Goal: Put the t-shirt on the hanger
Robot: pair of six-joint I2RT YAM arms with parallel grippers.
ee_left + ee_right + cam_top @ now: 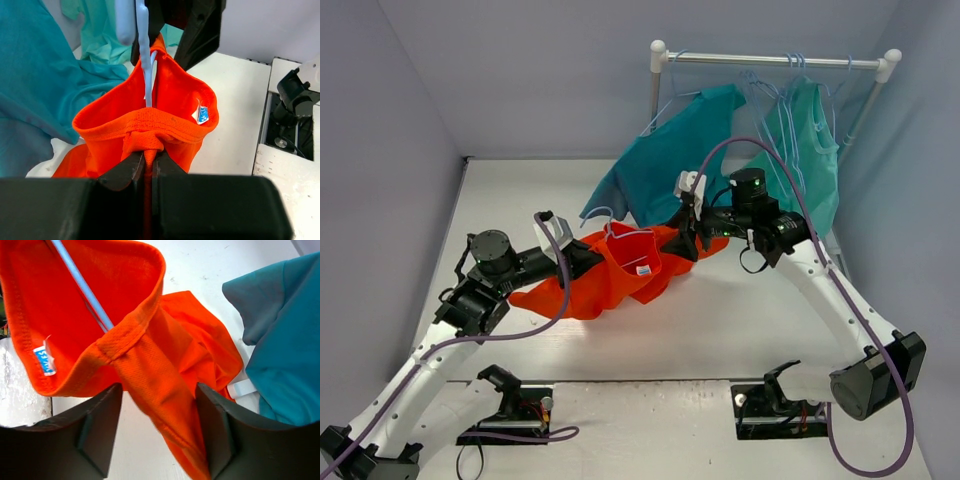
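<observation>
T-shirt (588, 292), orange-red, held up above table (740, 320) between the two grippers, neck opening lifted and pulled wide like a pouch. Left gripper (586, 256) pressed together on near edge of collar. Same left gripper (148, 159) in its wrist view: collar fabric pinched tight between fingertips, rest of t-shirt (145, 125) directly ahead of them. White label (201, 115) inside neck, ahead and to right of left fingertips. Hanger (145, 65), pale blue wire, standing inside neck opening straight ahead of left gripper, lower end hidden in cloth, upper end up by black fingers of right gripper at far side of collar.

Right gripper (688, 238) with fingers spread apart. Right gripper (157, 432) in its wrist view: fold of t-shirt (165, 375) running down between both fingers, bare table showing beside cloth lower down, no squeeze on cloth seen. Hanger (82, 287) above and left of right fingers, slanting into neck opening; label (44, 360) off to left of them. Hanger (620, 232) wire poking up out of collar, midway between grippers.

Teal-blue shirt (660, 165) just beyond right gripper, hanging from rack (770, 60), lower edge down at table. Lighter green garment (810, 140) on same rack, farther behind right gripper.
</observation>
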